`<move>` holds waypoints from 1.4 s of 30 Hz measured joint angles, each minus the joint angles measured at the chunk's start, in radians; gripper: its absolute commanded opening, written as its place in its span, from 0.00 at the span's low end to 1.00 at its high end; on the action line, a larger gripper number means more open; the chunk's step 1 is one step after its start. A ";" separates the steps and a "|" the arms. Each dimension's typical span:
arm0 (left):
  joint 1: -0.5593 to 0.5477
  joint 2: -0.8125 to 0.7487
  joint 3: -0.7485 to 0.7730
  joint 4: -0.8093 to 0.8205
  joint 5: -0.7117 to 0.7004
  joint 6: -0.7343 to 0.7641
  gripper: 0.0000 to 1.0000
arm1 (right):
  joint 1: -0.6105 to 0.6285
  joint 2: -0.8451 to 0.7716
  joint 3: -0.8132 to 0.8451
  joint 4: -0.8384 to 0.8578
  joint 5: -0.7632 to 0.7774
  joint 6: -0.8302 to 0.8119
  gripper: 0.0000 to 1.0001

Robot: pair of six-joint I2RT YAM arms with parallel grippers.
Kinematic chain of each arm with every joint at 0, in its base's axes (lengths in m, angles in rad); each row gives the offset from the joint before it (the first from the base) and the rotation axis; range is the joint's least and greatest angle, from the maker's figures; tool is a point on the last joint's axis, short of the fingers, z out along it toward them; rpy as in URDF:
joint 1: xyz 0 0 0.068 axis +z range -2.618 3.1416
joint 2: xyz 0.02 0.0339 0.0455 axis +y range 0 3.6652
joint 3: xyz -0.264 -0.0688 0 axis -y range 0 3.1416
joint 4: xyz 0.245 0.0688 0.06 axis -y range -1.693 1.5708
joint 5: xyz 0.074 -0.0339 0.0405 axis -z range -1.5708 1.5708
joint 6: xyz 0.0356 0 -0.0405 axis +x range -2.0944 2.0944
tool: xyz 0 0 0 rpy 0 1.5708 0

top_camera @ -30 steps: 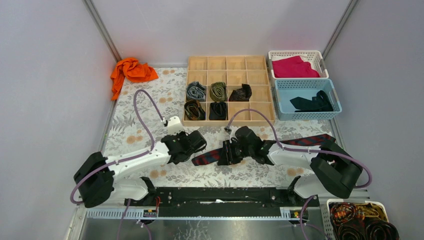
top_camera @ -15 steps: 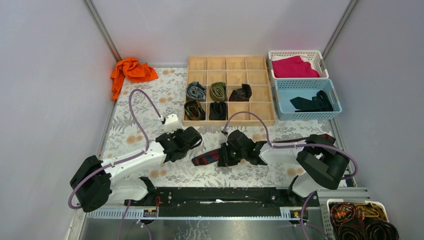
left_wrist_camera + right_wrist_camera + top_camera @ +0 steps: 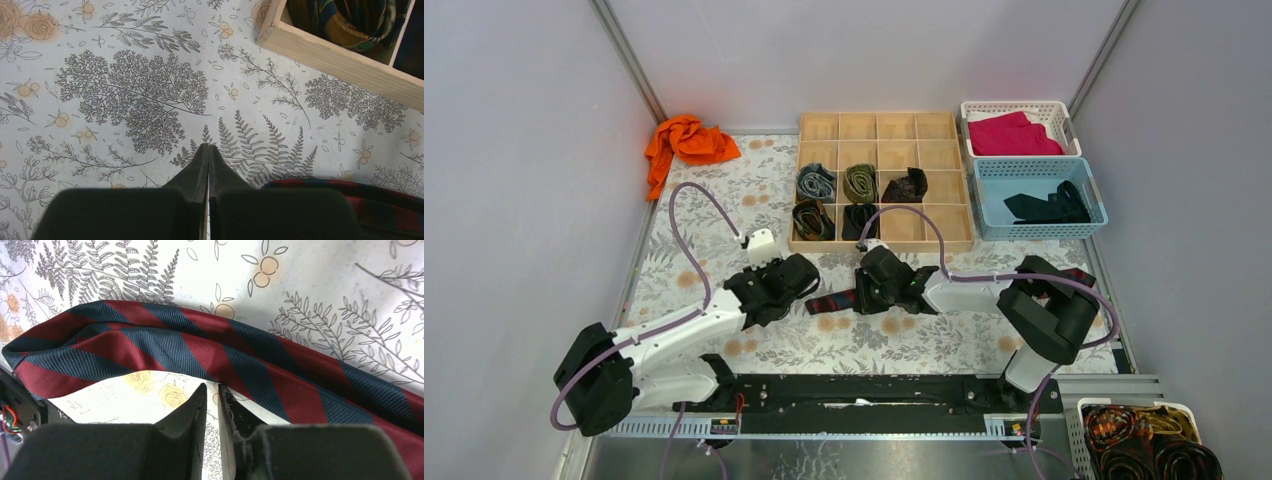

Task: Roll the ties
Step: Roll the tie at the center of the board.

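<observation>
A navy tie with red diagonal stripes (image 3: 829, 300) lies in a lengthwise fold on the floral cloth, its left end showing between my two grippers. My right gripper (image 3: 864, 288) is down at its near edge. In the right wrist view the tie (image 3: 165, 340) crosses just beyond the right gripper (image 3: 212, 387), whose jaws stand a narrow gap apart with only tablecloth between them. My left gripper (image 3: 807, 273) is shut and empty, left of the tie end. In the left wrist view the left gripper (image 3: 208, 147) points at bare cloth, with the tie (image 3: 380, 192) at the lower right.
A wooden organiser (image 3: 924, 222) behind the grippers holds rolled ties: grey-blue (image 3: 816, 182), olive (image 3: 860, 182) and others. A blue basket (image 3: 1084, 170) holds a black tie (image 3: 1049, 207). A magenta cloth (image 3: 1014, 133) fills a white basket. An orange cloth (image 3: 686, 140) lies far left.
The right gripper has moved away from the bases, toward the organiser. The right gripper's jaws have narrowed. The tie's left end has shifted farther with it.
</observation>
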 measured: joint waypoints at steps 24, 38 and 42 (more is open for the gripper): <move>0.038 0.162 0.084 0.347 0.198 0.295 0.00 | 0.010 -0.303 -0.217 -0.175 0.144 0.013 0.00; 0.042 0.513 0.071 0.800 0.581 0.449 0.00 | 0.021 -0.351 -0.319 -0.024 0.188 0.095 0.00; 0.042 0.542 0.050 0.873 0.632 0.453 0.00 | 0.022 -0.331 -0.333 0.047 0.203 0.109 0.00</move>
